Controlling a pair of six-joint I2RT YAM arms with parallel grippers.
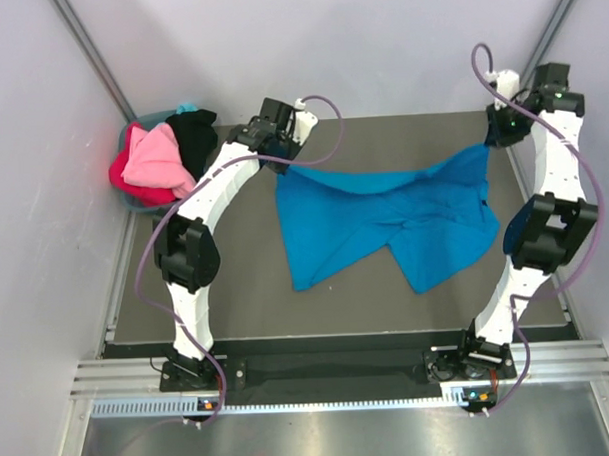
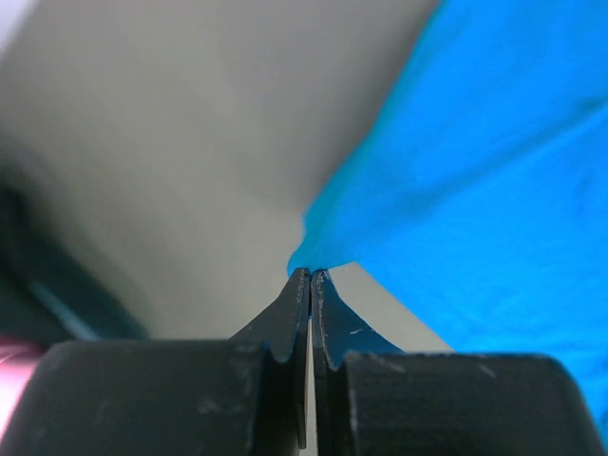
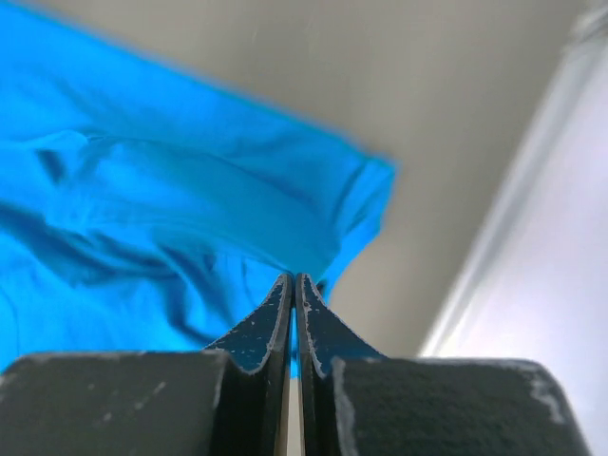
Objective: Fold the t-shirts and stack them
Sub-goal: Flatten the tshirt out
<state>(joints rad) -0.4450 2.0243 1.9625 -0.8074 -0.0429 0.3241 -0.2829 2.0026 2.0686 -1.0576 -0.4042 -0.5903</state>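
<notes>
A bright blue t-shirt [image 1: 384,217] hangs stretched between both arms over the dark table, its lower part crumpled on the surface. My left gripper [image 1: 282,161] is shut on the shirt's left corner; in the left wrist view the cloth [image 2: 475,171] bunches right at my gripper [image 2: 311,274]. My right gripper [image 1: 492,141] is shut on the shirt's right corner, and the right wrist view shows the blue fabric [image 3: 161,199] pinched at my gripper [image 3: 294,277]. Pink [image 1: 160,158], red [image 1: 123,174] and black [image 1: 194,134] t-shirts lie heaped at the far left.
The heaped shirts sit in a teal basket [image 1: 141,122] at the table's back left corner. White walls close in on the left, back and right. A metal rail [image 1: 340,372] runs along the near edge by the arm bases.
</notes>
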